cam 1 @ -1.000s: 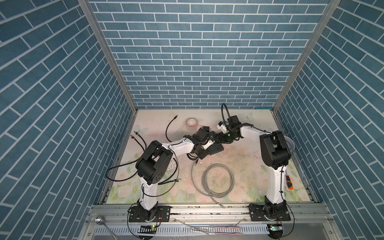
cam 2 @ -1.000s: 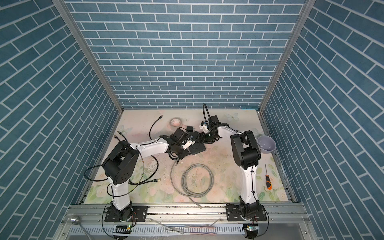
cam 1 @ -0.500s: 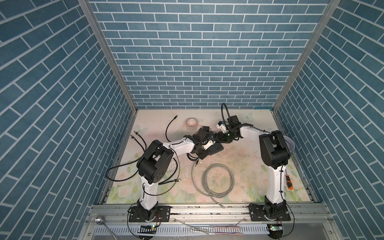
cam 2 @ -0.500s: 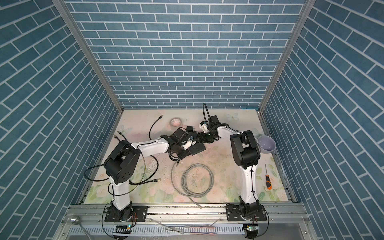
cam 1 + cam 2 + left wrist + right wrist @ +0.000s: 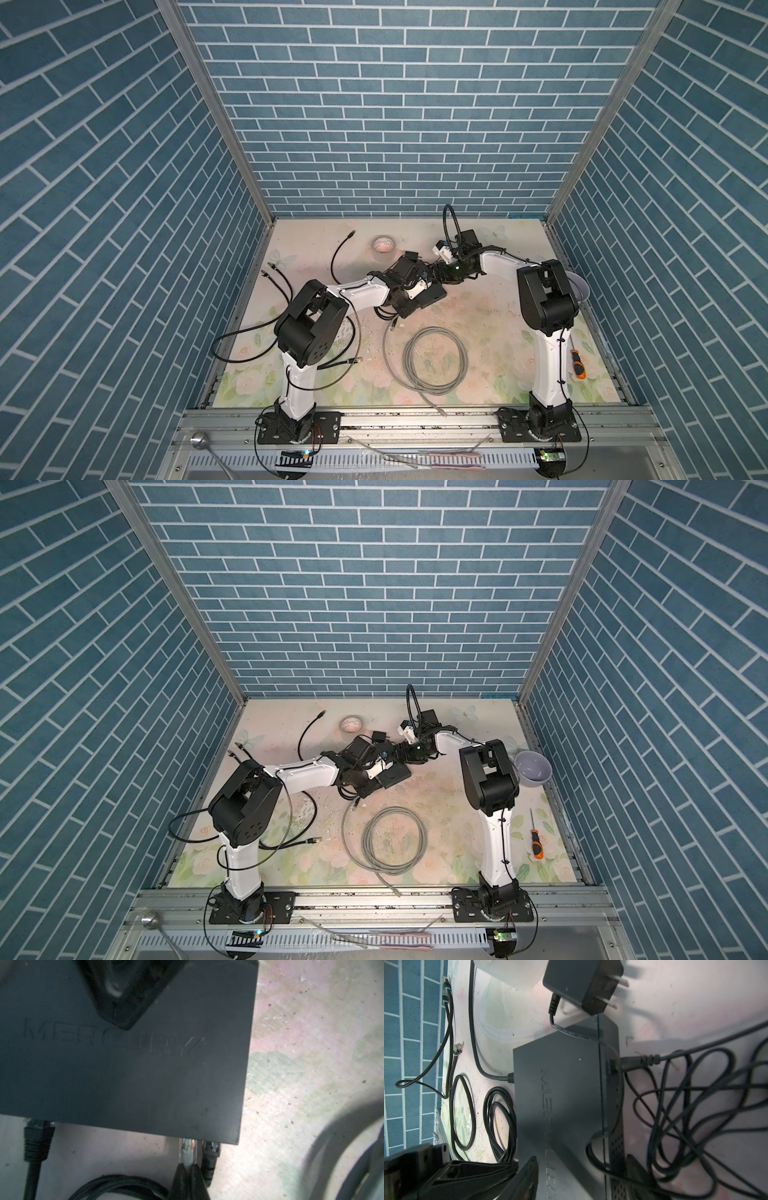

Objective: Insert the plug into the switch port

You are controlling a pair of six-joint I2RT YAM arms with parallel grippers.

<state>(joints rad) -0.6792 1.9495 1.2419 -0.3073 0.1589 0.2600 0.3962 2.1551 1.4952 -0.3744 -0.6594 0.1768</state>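
The switch (image 5: 128, 1076) is a flat black box with raised lettering, lying mid-table in both top views (image 5: 434, 296) (image 5: 397, 777). My left gripper (image 5: 188, 1167) is shut on a clear plug (image 5: 187, 1151) with coloured wires showing. The plug's tip sits at the switch's edge, next to a black plug (image 5: 211, 1153) in the neighbouring port. How deep the clear plug sits is hidden by the switch's edge. My right gripper (image 5: 583, 1159) is spread wide over the switch (image 5: 566, 1095): one of its fingers (image 5: 527, 1178) lies over the top face, and the second finger (image 5: 637, 1172) sits beside the vented side.
A black power adapter (image 5: 583, 982) lies beyond the switch, its thin lead running over it. Tangled black cable (image 5: 685, 1115) lies beside the switch. A grey cable coil (image 5: 436, 357), a tape roll (image 5: 383, 245), a bowl (image 5: 533, 769), a screwdriver (image 5: 578, 365) and loose black cables (image 5: 282, 282) lie around.
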